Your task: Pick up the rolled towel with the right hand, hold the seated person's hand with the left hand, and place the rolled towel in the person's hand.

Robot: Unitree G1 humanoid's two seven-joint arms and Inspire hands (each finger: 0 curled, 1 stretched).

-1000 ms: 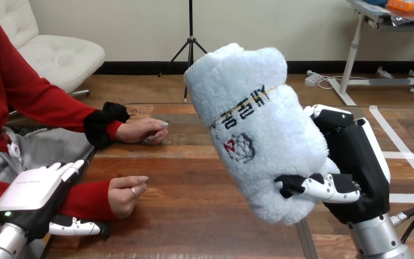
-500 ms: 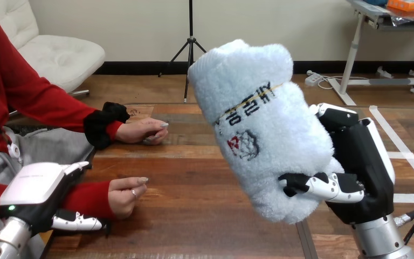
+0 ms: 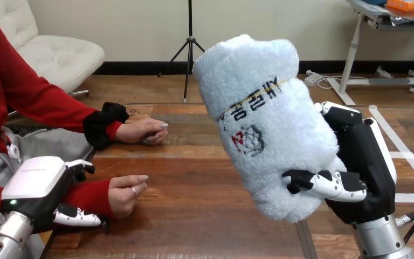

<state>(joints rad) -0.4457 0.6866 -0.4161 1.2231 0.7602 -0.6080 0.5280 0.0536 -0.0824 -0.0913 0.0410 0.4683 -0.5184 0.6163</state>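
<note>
Towel (image 3: 264, 124) clasped in curled right hand (image 3: 364, 162).

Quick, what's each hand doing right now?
Left hand: fingers closing round the person's forearm.
Right hand: closed on the rolled towel.

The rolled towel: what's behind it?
The robot's right hand: its black palm shows past the rolled towel's right edge, and its thumb curls across the front. How its fingers lie behind the towel is covered, as is part of the wooden table.
</note>
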